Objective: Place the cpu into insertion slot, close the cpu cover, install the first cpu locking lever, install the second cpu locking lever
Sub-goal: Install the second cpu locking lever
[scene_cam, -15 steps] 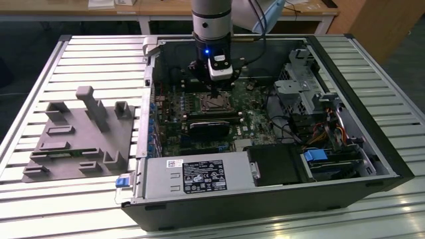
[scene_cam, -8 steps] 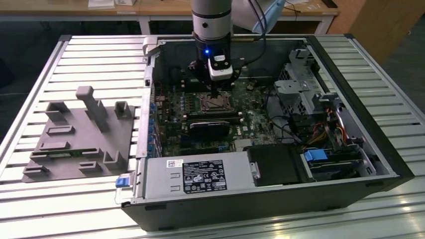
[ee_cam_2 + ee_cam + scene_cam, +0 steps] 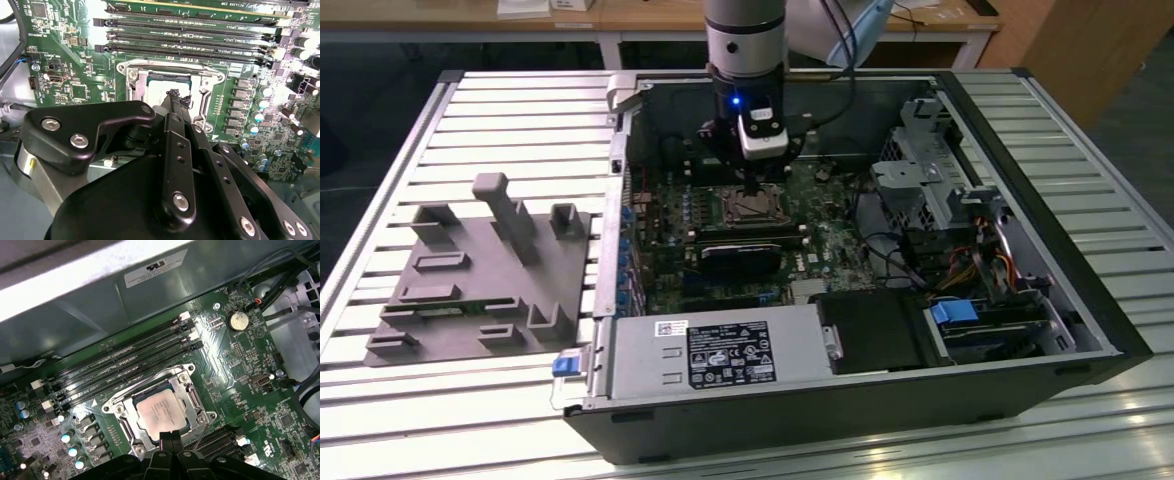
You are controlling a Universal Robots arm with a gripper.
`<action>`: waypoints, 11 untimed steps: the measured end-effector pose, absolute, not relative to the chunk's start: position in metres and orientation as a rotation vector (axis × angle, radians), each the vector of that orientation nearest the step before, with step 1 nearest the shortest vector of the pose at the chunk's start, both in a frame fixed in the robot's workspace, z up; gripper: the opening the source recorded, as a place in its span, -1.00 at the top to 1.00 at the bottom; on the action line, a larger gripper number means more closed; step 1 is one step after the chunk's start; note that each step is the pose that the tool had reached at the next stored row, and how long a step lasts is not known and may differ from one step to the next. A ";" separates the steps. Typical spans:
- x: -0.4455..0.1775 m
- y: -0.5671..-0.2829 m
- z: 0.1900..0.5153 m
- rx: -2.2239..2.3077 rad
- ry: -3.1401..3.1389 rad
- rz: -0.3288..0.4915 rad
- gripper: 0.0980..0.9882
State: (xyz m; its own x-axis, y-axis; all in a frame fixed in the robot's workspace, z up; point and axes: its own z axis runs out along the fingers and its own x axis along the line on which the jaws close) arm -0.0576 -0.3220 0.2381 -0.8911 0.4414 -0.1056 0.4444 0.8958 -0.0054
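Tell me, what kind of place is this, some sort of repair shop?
More likely a robotics lab or test bench. A robot arm reaches into an open computer case that lies on a slatted metal table, with its gripper at the cpu. Wooden desks stand behind.

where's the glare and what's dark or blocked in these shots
Exterior view: bright glare on the ribbed table, while the motherboard inside the case sits dim. Second wrist view: the black gripper blocks the near half and part of the cpu. First wrist view: a washed-out white strip along the case wall; the cpu is evenly lit.
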 end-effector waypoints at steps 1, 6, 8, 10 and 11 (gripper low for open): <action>-0.058 -0.322 0.239 0.693 2.959 -0.045 0.99; -0.058 -0.323 0.242 0.693 2.959 -0.044 0.99; -0.058 -0.325 0.242 0.693 2.960 -0.045 0.99; -0.058 -0.327 0.242 0.693 2.959 -0.045 0.99; -0.058 -0.328 0.242 0.693 2.959 -0.045 0.99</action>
State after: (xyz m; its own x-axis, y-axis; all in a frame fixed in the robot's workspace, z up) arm -0.0576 -0.3282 0.2418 -0.8912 0.4412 -0.1056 0.4442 0.8959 -0.0054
